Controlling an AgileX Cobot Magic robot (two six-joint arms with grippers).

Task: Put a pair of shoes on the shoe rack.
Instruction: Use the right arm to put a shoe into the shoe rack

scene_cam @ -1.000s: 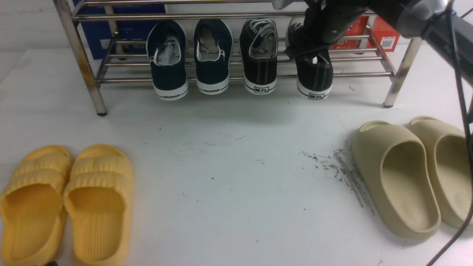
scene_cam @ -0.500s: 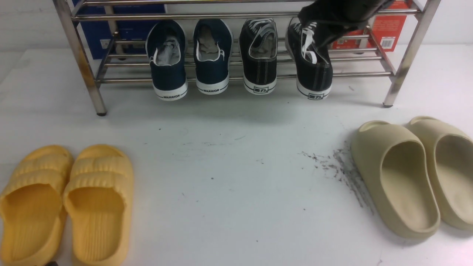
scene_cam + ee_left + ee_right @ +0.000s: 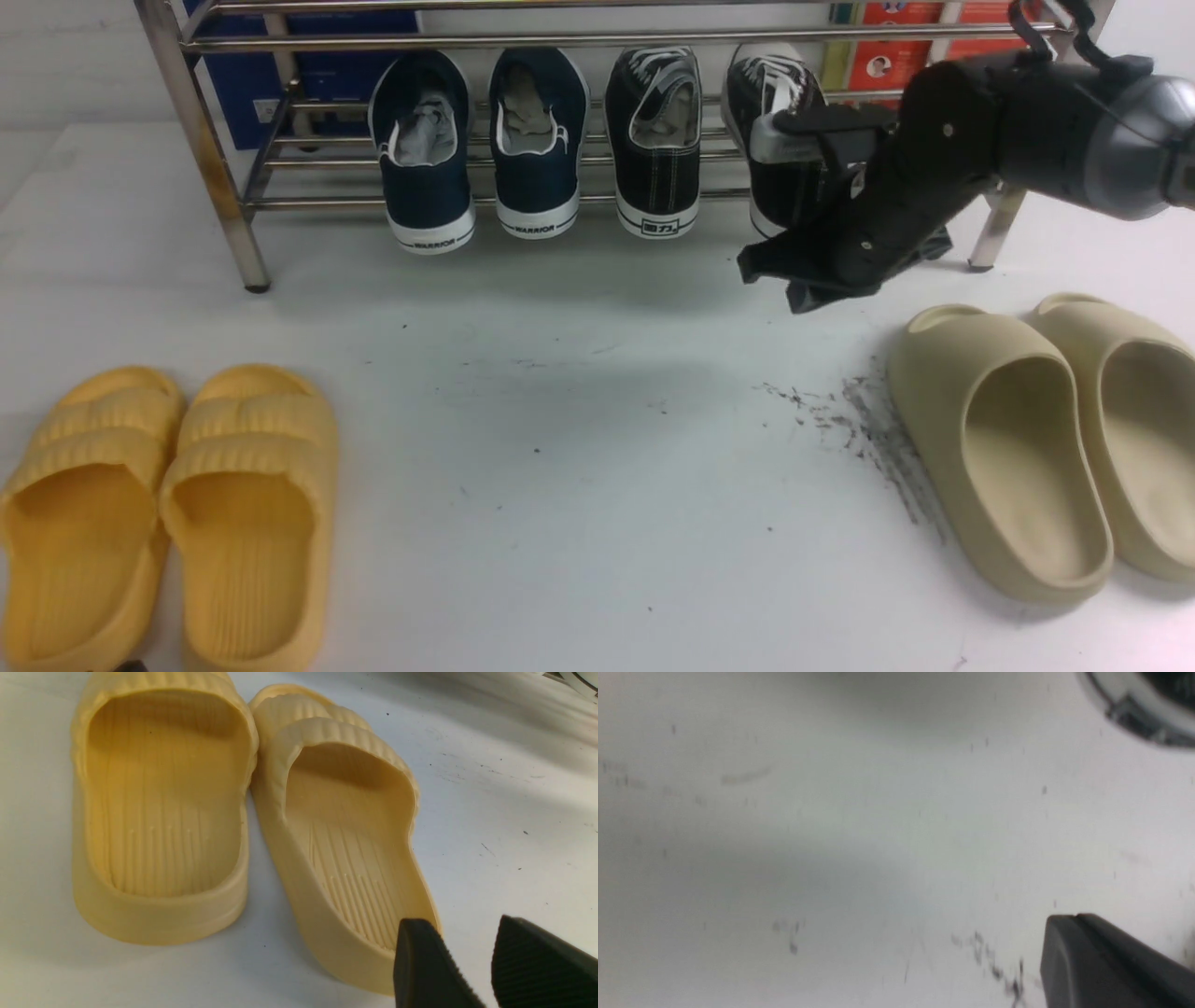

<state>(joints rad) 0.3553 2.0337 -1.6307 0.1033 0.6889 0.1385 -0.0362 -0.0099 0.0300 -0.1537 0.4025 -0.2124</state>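
Two black canvas sneakers with white soles stand heel-out on the steel shoe rack [image 3: 222, 177]: the left sneaker [image 3: 653, 140] and the right sneaker [image 3: 767, 89]. My right gripper [image 3: 789, 275] hangs low in front of the right sneaker and partly hides it. It is apart from the shoe, and its jaws are together and hold nothing. In the right wrist view the gripper [image 3: 1076, 919] is over bare table, with a sneaker's white heel [image 3: 1134, 709] at the frame edge. My left gripper [image 3: 465, 926] is open and empty beside the yellow slides [image 3: 159, 812].
Two navy "WARRIOR" sneakers [image 3: 476, 140] stand on the rack left of the black pair. Yellow slides [image 3: 168, 504] lie at the front left and beige slides [image 3: 1036, 448] at the front right. Blue and red boxes [image 3: 971, 65] stand behind the rack. Dark scuff marks [image 3: 868, 429] are on the table.
My right gripper left the right black sneaker on the rack, rose above it, then swung down and back in front of the rack. The shoes have not moved.
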